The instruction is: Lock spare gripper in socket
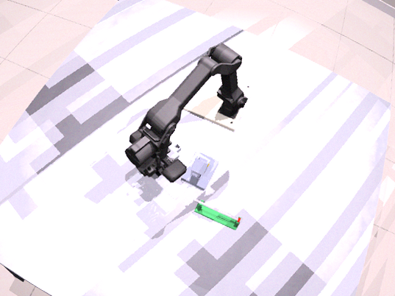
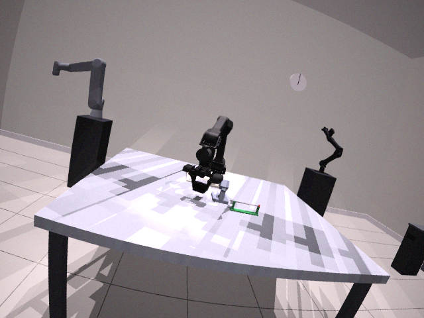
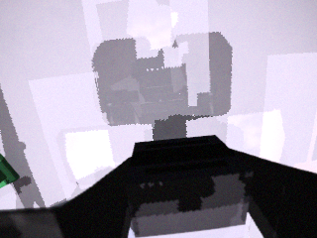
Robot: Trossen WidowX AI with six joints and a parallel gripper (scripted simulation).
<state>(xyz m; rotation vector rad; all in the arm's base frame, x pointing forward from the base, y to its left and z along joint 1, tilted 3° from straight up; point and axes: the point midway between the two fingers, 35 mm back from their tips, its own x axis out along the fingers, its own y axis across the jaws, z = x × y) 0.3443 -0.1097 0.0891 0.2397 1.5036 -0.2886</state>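
Note:
My gripper [image 1: 162,166] [image 2: 203,180] [image 3: 177,158] is shut on the spare gripper [image 1: 174,170] [image 2: 199,187] [image 3: 178,159], a dark blocky body. It holds it a little above the table, just left of the mount [image 1: 199,170] [image 2: 223,191], a small pale grey block on a flat base. The spare gripper's shadow falls on the table below it. The lock pin [image 1: 227,215], thin with a red end [image 1: 239,219] [image 2: 258,205], lies in a green tray [image 1: 206,211] [image 2: 242,210] [image 3: 5,173] to the right of the mount. The mount's socket is too small to make out.
The arm's base [image 1: 229,109] stands on a pale plate behind the mount. Black pedestals stand off the table, two of them with other arms [image 2: 90,82] [image 2: 330,147]. The table edge is far from the work area.

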